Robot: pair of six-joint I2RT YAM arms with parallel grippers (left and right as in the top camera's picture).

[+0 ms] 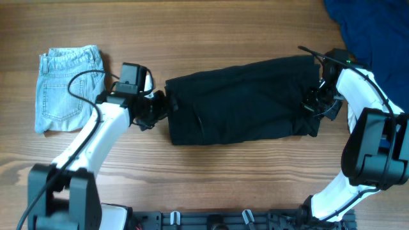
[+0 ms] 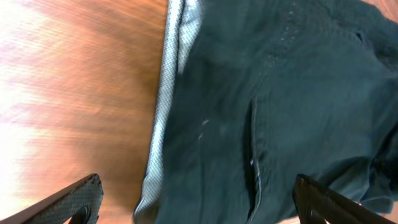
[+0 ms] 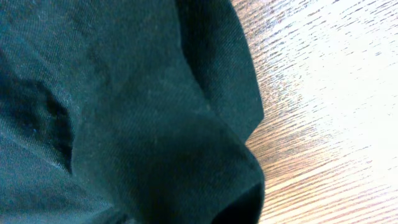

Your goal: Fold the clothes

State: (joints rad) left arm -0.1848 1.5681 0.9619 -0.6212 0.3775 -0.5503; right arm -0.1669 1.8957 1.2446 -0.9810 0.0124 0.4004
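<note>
Overhead view: black garment (image 1: 239,101) lies spread across the middle of the desk (image 1: 211,38), its long side running left to right. Left gripper (image 1: 158,107) sits at the garment's left end; the wrist view shows its fingertips (image 2: 81,198) set wide apart, straddling the grey-lined hem. Right gripper (image 1: 314,102) is at the garment's right end among bunched cloth; jaw state cannot be told. Folded denim shorts (image 1: 67,88) lie near the left edge. Blue cloth (image 1: 370,25) occupies the far right corner.
</note>
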